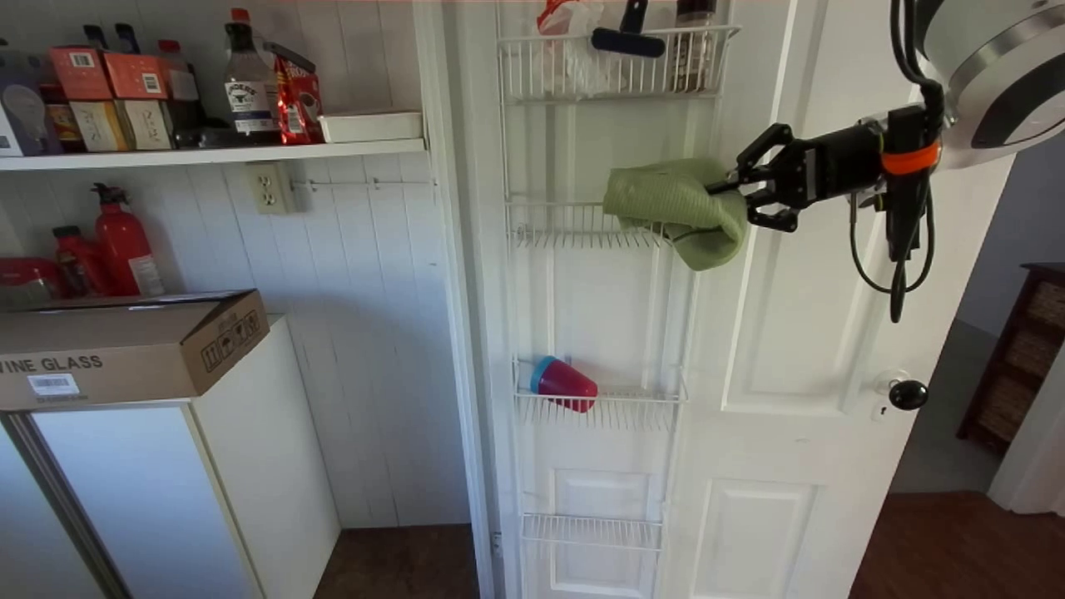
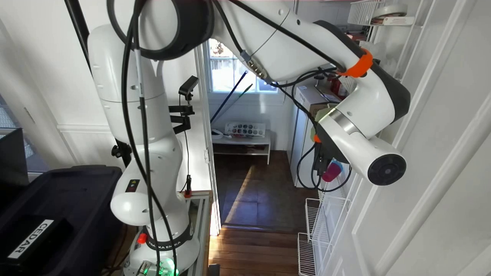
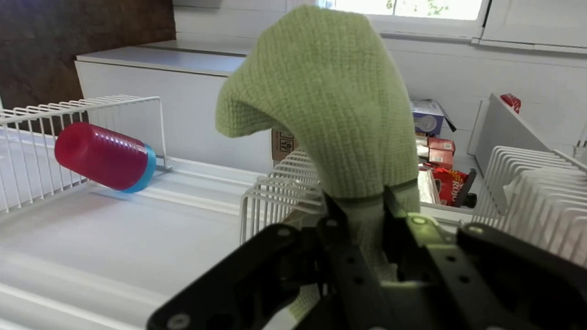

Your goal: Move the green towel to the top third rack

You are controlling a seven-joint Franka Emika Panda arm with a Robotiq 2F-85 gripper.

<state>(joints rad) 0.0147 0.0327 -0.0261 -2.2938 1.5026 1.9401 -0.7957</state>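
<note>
Green towel (image 3: 330,101) is hanging bunched right in front of me, and yes, I am pinching it: the two fingers (image 3: 337,233) of my gripper (image 1: 722,185) are pressing a fold of cloth from both sides, one lobe drooping below my tips, another jutting out ahead. Just past it, a white wire rack (image 3: 284,190) is peeking out behind the cloth; whether towel and wire are touching, I am not managing to tell. On the rack below (image 1: 641,401), a red cup (image 3: 101,156) with a blue end is lying tilted; on the rack above (image 1: 641,96), a plastic bag (image 1: 574,62) is sitting near a dark T-shaped tool (image 1: 628,42). Behind all three, the white door (image 1: 790,333) is standing, its black knob (image 1: 907,394) poking out. Farther off, a cardboard box (image 1: 91,349) is resting on a white cabinet (image 1: 270,449), while on a wall shelf (image 1: 358,150) a bottle (image 1: 250,96) is standing beside a red packet (image 1: 298,100). Farthest away, a window (image 3: 412,10) is glowing in the wrist view.
</note>
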